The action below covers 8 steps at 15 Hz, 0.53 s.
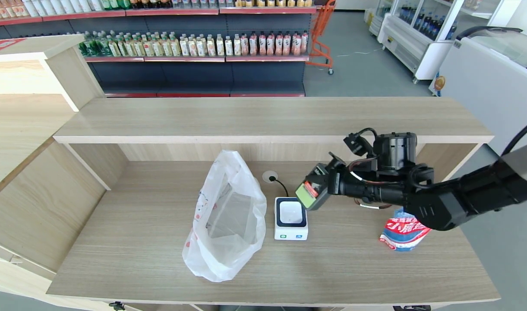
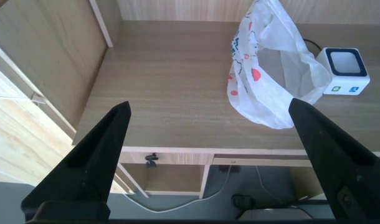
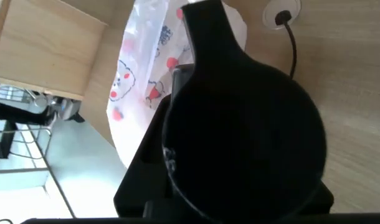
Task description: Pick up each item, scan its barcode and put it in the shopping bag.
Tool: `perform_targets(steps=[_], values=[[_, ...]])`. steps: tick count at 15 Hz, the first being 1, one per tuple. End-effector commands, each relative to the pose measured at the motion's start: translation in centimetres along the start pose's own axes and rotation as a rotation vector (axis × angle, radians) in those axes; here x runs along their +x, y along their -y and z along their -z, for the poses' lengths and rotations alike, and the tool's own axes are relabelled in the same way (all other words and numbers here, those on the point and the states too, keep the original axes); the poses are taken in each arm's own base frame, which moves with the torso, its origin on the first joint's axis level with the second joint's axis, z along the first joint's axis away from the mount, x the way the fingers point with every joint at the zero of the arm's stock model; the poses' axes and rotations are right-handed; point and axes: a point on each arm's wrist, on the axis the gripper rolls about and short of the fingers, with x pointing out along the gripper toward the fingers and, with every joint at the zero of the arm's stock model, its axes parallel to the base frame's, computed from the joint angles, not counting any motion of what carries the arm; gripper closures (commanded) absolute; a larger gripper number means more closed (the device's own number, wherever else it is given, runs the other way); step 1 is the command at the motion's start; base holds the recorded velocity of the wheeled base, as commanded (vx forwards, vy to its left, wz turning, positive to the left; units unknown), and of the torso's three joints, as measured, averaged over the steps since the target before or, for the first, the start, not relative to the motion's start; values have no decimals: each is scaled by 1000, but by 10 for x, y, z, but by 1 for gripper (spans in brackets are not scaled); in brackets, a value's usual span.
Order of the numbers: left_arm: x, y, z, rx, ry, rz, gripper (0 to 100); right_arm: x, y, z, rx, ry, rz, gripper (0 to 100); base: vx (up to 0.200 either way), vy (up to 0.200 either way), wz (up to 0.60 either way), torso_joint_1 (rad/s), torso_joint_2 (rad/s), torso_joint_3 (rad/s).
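My right gripper (image 1: 323, 183) is shut on a small dark container with a green and red label (image 1: 310, 191), held tilted just above the far right corner of the white barcode scanner (image 1: 291, 218). Up close, the container's dark round body (image 3: 240, 137) hides the fingers. The white plastic shopping bag (image 1: 228, 216) stands open just left of the scanner, and its printed side (image 3: 140, 81) appears behind the container. My left gripper (image 2: 210, 107) hangs open and empty off the counter's front edge, well left of the bag (image 2: 265, 68).
A red, white and blue snack pouch (image 1: 403, 233) lies on the counter (image 1: 138, 242) under my right forearm. The scanner's black cable (image 1: 282, 185) runs to a round port at the back. A raised wooden ledge (image 1: 267, 119) borders the far side.
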Motion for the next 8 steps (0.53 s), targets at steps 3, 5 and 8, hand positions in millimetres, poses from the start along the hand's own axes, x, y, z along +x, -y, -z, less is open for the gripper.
perform_targets(steps=[3,5,8], values=[[0,0,0,0,1,0,0,-52,-10,10,-52,-14,59,100,0,0,0,0,0,0],[0,0,0,0,1,0,0,-54,-11,11,-51,-8,59,100,0,0,0,0,0,0],[0,0,0,0,1,0,0,-57,-11,12,-43,-8,61,100,0,0,0,0,0,0]])
